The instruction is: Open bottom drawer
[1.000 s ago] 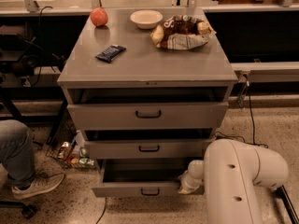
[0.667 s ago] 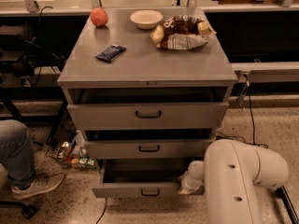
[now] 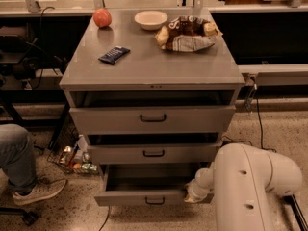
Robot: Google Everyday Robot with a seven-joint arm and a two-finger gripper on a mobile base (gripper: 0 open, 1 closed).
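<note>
The bottom drawer [image 3: 139,197] is the lowest, slimmest gray front of the cabinet, with a small black loop handle [image 3: 155,201] at its centre. It stands pulled out, with its dark inside showing. My white arm [image 3: 250,186] comes in from the lower right. My gripper [image 3: 191,195] is at the right end of the drawer front, mostly in view.
The medium drawer [image 3: 154,153] and the tall top drawer [image 3: 153,119] sit above, slightly out. On the cabinet top lie an apple [image 3: 102,18], a bowl [image 3: 150,19], a chip bag [image 3: 188,34] and a dark snack bar [image 3: 114,55]. A person's leg and shoe [image 3: 33,191] are at left, beside a wire basket [image 3: 73,159].
</note>
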